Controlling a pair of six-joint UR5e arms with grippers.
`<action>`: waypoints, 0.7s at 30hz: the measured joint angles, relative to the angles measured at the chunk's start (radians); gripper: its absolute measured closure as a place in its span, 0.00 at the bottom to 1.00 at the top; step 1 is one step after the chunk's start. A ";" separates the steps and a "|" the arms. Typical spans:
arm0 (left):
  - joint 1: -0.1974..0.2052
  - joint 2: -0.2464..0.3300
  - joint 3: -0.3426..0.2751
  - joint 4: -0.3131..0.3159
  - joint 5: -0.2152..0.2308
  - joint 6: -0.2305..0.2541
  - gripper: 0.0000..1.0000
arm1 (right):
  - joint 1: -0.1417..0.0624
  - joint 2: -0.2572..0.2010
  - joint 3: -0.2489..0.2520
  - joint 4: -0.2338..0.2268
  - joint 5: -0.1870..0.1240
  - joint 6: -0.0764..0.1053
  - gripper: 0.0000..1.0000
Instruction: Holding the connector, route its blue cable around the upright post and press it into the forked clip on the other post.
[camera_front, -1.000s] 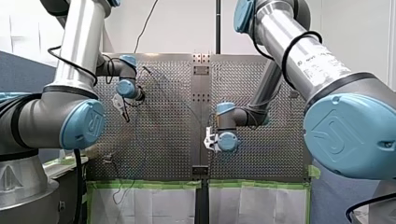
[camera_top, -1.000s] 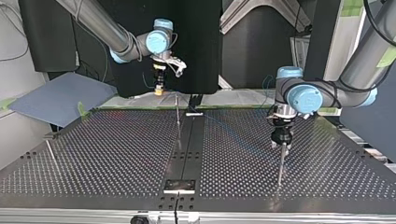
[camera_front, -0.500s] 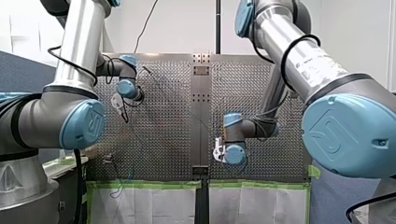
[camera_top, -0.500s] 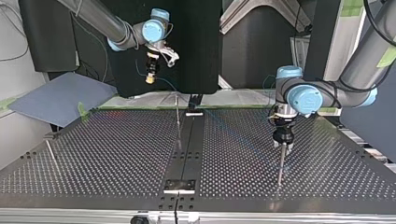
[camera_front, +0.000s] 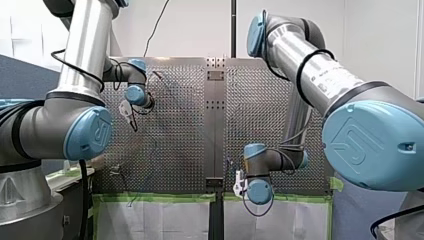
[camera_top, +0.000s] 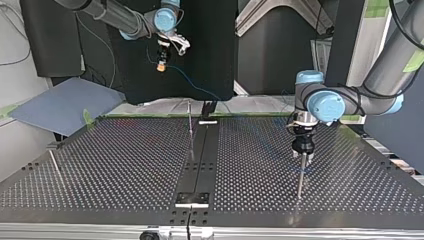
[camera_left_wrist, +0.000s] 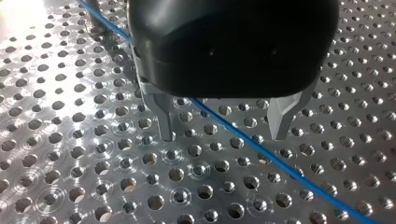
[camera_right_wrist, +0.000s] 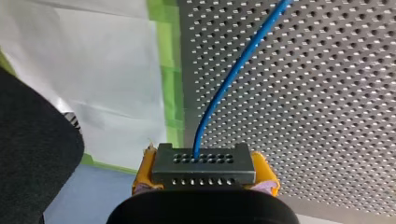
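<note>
The right gripper's yellow pads are clamped on the grey connector, one at each end. The blue cable leaves the connector's face and runs ahead along the upright perforated panel. In the top view that arm is high beyond the panel's far edge, at the left, gripper pointing down. The left gripper is close to the panel at the top view's right, near a thin upright post. Its metal fingers are spread, and the cable passes between and below them, touching neither.
</note>
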 joint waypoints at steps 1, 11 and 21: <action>0.000 0.000 0.000 0.000 0.000 0.000 0.00 | 0.000 0.009 -0.003 -0.009 0.000 0.000 1.00; 0.000 -0.001 0.001 0.001 0.000 0.003 0.00 | -0.001 0.096 -0.079 -0.095 -0.001 -0.004 1.00; 0.000 0.000 0.001 0.003 0.000 0.003 0.00 | -0.004 0.184 -0.116 -0.131 -0.011 -0.008 1.00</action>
